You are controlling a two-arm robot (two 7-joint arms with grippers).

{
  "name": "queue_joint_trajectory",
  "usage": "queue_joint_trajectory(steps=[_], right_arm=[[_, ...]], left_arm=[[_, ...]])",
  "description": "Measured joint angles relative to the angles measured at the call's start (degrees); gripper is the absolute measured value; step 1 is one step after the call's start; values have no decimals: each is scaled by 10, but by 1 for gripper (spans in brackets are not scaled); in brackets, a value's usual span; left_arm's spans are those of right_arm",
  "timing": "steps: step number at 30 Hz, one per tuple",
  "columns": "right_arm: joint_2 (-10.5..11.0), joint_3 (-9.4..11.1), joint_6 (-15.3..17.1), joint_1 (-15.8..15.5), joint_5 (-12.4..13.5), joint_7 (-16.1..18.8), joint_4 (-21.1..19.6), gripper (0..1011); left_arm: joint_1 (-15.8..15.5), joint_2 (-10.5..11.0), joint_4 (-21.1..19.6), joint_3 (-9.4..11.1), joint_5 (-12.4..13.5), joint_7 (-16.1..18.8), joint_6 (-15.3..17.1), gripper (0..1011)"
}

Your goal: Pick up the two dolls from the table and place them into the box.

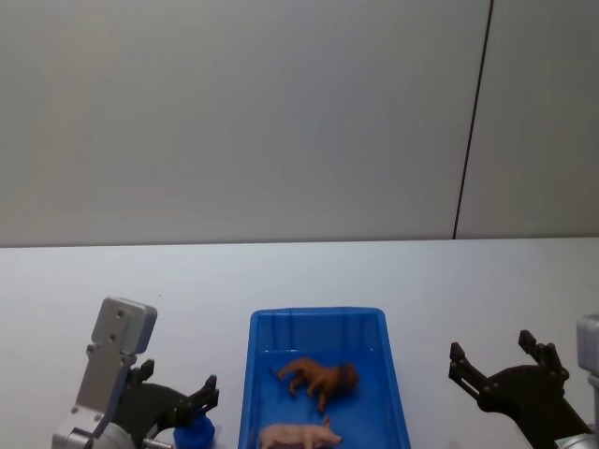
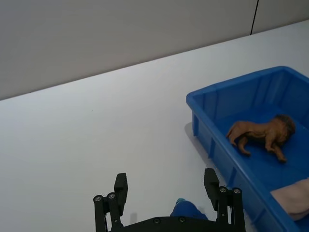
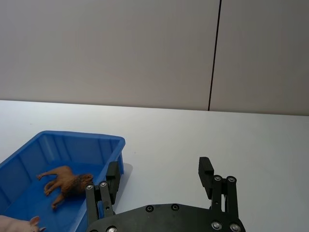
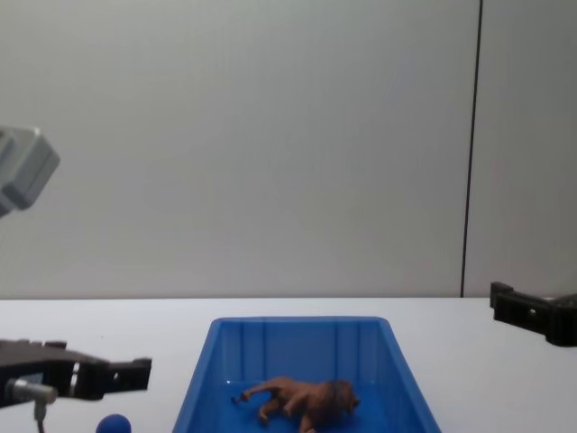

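A toy lion and a toy pig lie inside the box (image 1: pixel 320 321), which sits on the table (image 1: pixel 299 281) toward its near edge, between my two grippers. The lion (image 1: pixel 320 379) rests on its side on the blue floor around the middle of the box, mane toward my right. The pig (image 1: pixel 298 436) lies just nearer to me than the lion, close to the box's near end, snout pointing right too; the two toys are near each other, and I cannot tell if they touch.

My left gripper (image 1: pixel 178 404) hovers over the table just beside the box's left wall, fingers spread apart and grasping nothing. A small blue object (image 1: pixel 195 435) sits on the table right under it, close to the box's near left corner; I cannot tell what it is.

My right gripper (image 1: pixel 501 365) hangs over the bare table to the right of the box, clear of the box's right wall, its fingers released and wide, nothing between them.
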Motion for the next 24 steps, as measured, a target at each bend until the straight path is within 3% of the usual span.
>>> queue_joint_trajectory(steps=[18,24], right_arm=[[0,0,0,0,0,-1,0,1001],[0,0,0,0,0,-1,0,1001]], left_arm=[[-1,-5,37,-2,-7,-38,22,999],[-2,-7,45,-2,-9,-52,23,847]])
